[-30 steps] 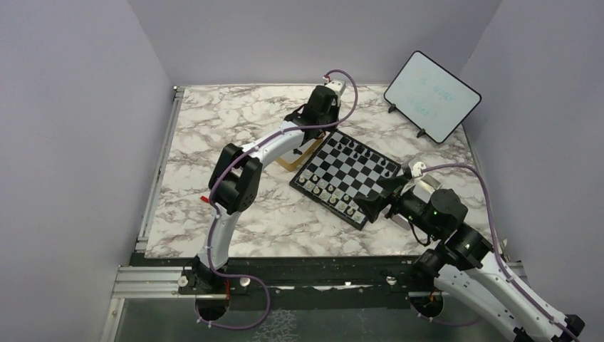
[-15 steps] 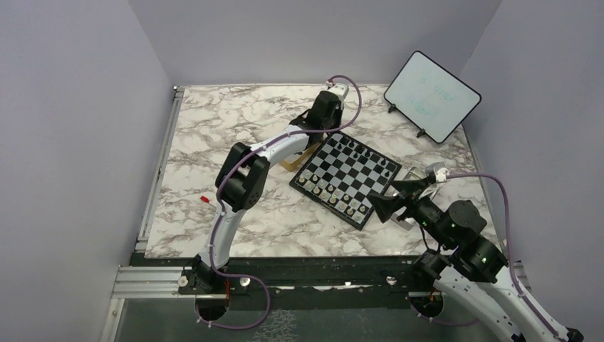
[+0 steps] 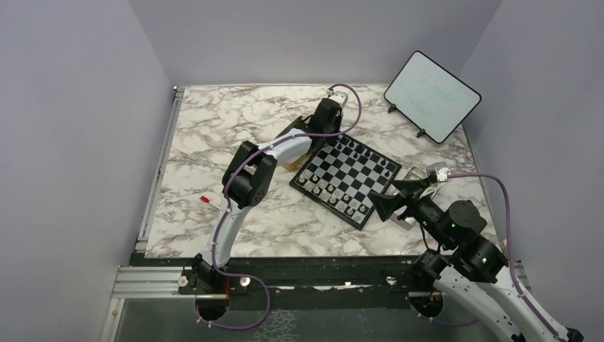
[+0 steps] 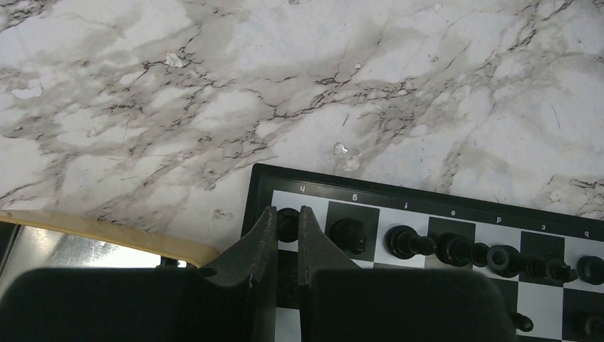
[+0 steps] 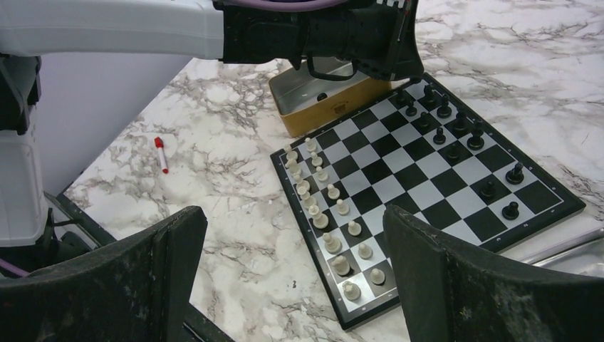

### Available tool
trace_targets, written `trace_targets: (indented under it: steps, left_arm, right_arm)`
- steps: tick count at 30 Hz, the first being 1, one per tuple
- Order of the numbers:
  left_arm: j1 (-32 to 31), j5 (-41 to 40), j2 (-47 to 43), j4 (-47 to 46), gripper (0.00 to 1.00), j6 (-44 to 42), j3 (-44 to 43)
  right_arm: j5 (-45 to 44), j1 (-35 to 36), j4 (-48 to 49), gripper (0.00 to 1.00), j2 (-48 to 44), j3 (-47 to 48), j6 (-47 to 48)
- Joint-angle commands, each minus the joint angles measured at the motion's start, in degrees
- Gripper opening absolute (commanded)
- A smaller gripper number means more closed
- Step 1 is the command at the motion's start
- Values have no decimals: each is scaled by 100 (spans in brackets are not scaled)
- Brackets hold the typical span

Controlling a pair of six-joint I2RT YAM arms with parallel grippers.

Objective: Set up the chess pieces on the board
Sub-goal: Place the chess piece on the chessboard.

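Observation:
The board (image 3: 349, 174) lies at the table's middle right, with pale pieces (image 5: 320, 206) along its near-left side and black pieces (image 5: 441, 121) on the far side. My left gripper (image 3: 333, 134) is at the board's far left corner. In the left wrist view its jaws (image 4: 287, 211) are shut on a black piece (image 4: 288, 222) standing on the corner square marked h, next to a row of black pieces (image 4: 406, 241). My right gripper (image 3: 392, 198) hovers wide open and empty off the board's near right corner (image 5: 293, 214).
A gold tin (image 3: 293, 160) sits against the board's left edge, under my left arm. A white tablet (image 3: 431, 96) stands at the back right. A red marker (image 3: 205, 200) lies at the left. A silver lid (image 3: 411, 173) lies right of the board.
My left gripper has moved down onto the board's far corner. My right gripper drew back to the right a second ago and has since held still.

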State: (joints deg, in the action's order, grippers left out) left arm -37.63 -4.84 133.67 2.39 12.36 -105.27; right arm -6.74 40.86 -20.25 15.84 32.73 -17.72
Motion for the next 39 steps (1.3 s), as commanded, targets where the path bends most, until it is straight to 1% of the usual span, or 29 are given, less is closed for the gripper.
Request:
trace_targets:
  steps: [1,4,13,27,39]
  left_arm:
    - [-25,-30,131,-359,9,32,-167]
    - [-27,60,247,-313,9,8,-333]
    - [-30,-10,343,-248,11,3,-430]
    - [-27,88,319,-248,12,202,-263]
    - [-41,-75,80,-86,12,175,-87]
  right_arm:
    - [-102,0,136,100,-8,61,34]
    - [-119,-1,118,100,19,129,101]
    - [-274,0,82,100,-37,170,236]
    - [-362,1,49,100,-203,51,233]
    - [-347,1,138,100,-165,-78,211]
